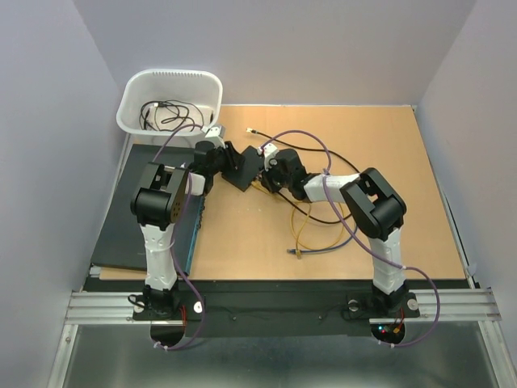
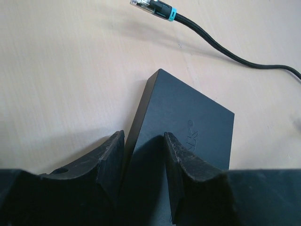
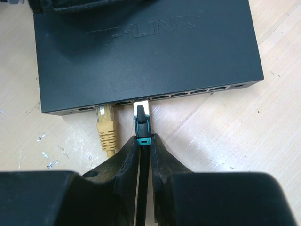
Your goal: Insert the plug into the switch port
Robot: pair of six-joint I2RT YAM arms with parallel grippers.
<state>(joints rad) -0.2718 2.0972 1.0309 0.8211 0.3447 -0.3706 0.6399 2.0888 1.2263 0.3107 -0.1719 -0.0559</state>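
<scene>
The switch (image 3: 141,52) is a flat black TP-LINK box on the wooden table, with a row of ports along its near edge. It also shows in the top view (image 1: 242,171). My right gripper (image 3: 143,139) is shut on a black cable just behind its teal-banded plug (image 3: 142,123). The plug's tip sits at the mouth of a port (image 3: 141,100), with most of its body still outside. A yellow plug (image 3: 104,123) sits in the port to the left. My left gripper (image 2: 143,141) is open at the far end of the switch (image 2: 188,113).
The black cable's other plug (image 2: 150,7) lies loose on the table beyond the switch. A yellow cable (image 1: 303,234) loops toward the front. A white bin (image 1: 170,81) with cables stands at the back left. A dark mat (image 1: 121,226) covers the left side.
</scene>
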